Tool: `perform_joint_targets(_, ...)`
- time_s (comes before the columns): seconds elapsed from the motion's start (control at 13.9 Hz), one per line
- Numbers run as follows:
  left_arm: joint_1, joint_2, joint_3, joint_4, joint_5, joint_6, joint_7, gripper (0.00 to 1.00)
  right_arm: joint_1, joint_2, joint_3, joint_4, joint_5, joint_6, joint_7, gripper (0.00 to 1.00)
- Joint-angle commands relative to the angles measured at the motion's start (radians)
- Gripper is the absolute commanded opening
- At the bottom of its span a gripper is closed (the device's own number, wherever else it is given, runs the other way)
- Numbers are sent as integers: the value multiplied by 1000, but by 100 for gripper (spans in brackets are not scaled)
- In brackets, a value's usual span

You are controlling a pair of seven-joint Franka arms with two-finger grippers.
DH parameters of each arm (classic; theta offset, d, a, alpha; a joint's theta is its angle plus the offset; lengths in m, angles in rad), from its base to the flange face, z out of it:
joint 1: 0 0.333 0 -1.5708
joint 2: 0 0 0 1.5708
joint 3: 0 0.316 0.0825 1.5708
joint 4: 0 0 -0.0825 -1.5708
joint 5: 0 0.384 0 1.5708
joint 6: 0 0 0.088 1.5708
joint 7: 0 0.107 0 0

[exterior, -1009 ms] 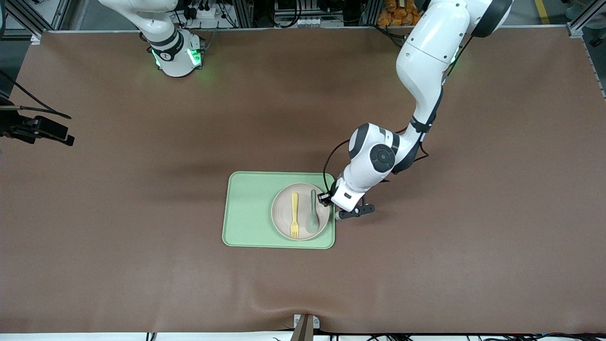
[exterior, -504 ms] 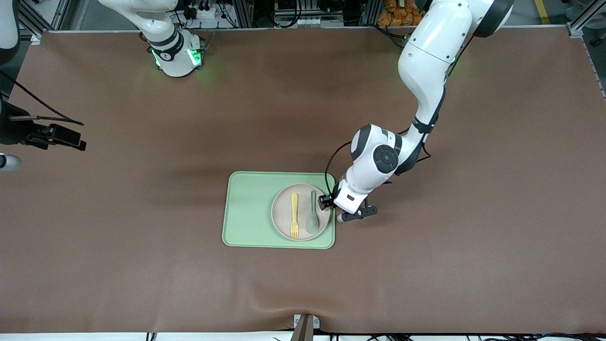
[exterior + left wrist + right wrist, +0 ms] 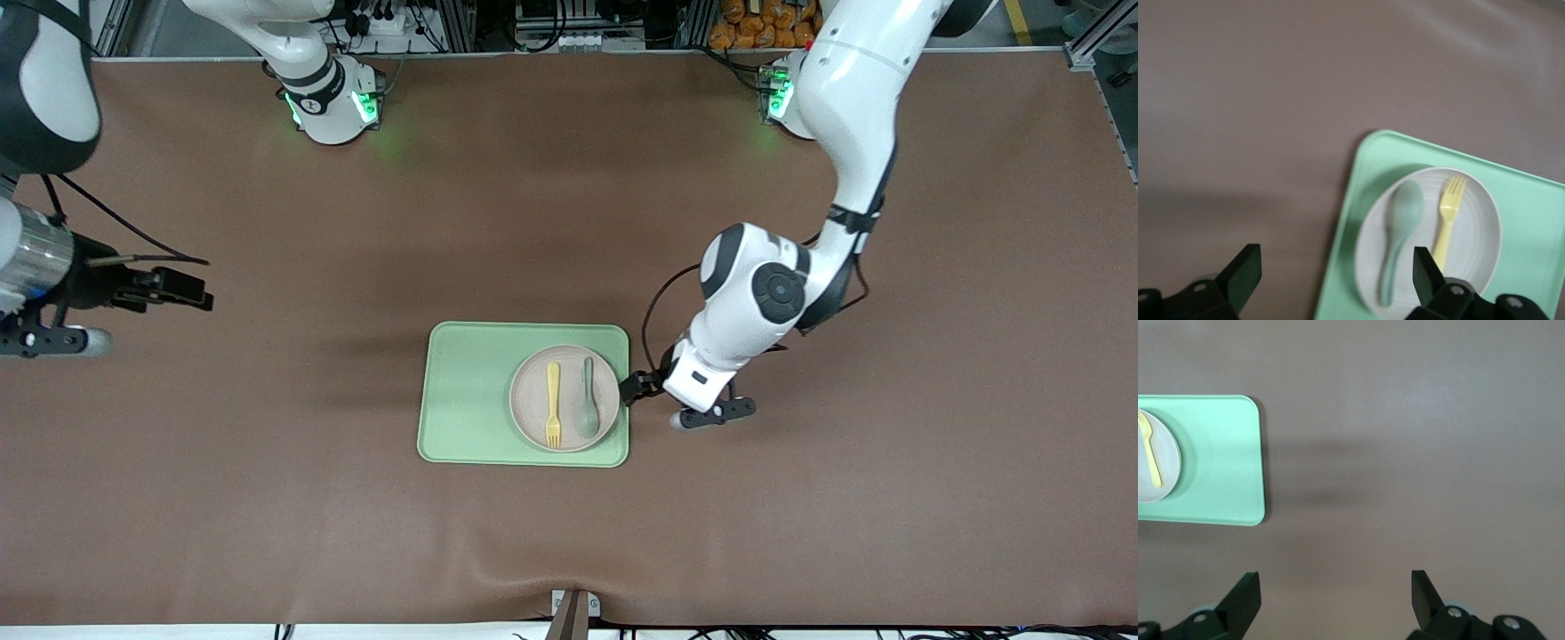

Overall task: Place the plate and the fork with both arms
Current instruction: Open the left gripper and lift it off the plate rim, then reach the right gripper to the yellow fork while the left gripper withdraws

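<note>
The plate sits on the light-green tray, at the tray's end toward the left arm, and the tray lies on the brown desk about midway between the two arms' ends. On the plate the pale-yellow fork lies flat with its tines pointing toward the front camera; a grey-green spoon lies just beside it (on the side toward the left arm), the two roughly parallel and not touching. The left gripper hangs low over the bare desk just beside the tray's edge, its jaws spread wide and holding nothing. The right gripper hangs over the bare desk well apart from the tray, toward the right arm's end; its jaws are likewise spread wide and empty.
</note>
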State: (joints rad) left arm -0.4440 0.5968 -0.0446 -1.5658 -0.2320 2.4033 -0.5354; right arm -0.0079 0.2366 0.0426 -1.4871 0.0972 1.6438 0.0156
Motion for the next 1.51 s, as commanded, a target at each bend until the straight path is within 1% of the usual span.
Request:
perform_joint_targets(0.0,57,-116,-1,-25,103,-129,-11,100,69,85,-1,54,9,33,18,100)
perform_joint_targets(0.14,94,-187,0,-13,112,-215,12,100,152,176,-1,124,6,94,47,100)
perform_joint_targets(0.22,114,-216,0,7,112,-283,32,100,173,226,0,164,10,117,90,100)
perform_joint_targets(0.36,155,-259,0,76,112,-454,98,100,250,337,-1,259,12,166,142,100)
perform_joint_targets(0.43,180,-282,0,111,112,-540,130,100,272,383,-1,293,12,201,145,100)
perform_joint_targets(0.58,220,-333,2,139,112,-665,179,100,325,441,-1,310,12,293,145,100)
perform_joint_targets(0.72,241,-386,2,139,132,-742,227,100,361,490,-1,311,12,365,188,100)
perform_joint_targets(0.86,245,-445,-4,139,218,-803,235,100,381,542,3,324,24,413,214,100)
perform_joint_targets(1.01,248,-498,0,138,240,-837,251,100,419,601,2,372,36,425,253,100)
perform_joint_targets(1.08,261,-509,3,139,241,-855,290,100,440,622,2,390,35,429,276,99)
perform_joint_targets(1.15,293,-529,5,139,240,-878,358,100,459,644,0,407,35,439,302,98)
perform_joint_targets(1.22,318,-549,5,138,235,-903,420,100,477,661,0,413,35,464,314,93)
perform_joint_targets(1.44,375,-604,5,135,234,-998,491,100,528,696,-10,413,29,508,342,77)
